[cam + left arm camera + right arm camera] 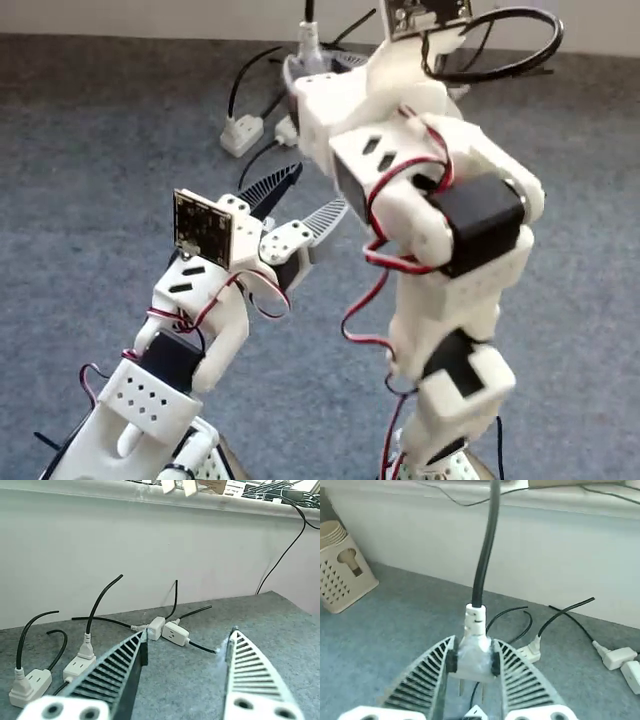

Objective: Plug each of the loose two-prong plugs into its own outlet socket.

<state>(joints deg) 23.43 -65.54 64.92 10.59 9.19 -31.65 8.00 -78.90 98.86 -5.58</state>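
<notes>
We see a white two-prong plug [473,662] on a stiff black cord [487,545], held upright above the grey worktop [395,620] with its prongs down. The right pincer [473,647] pinches its body. The left pincer [187,636] hangs spread wide, holding nothing, facing outlet sockets [175,633] lying on the worktop. A white piece [475,712] under the prongs is cut off, and we cannot tell what it is.
</notes>
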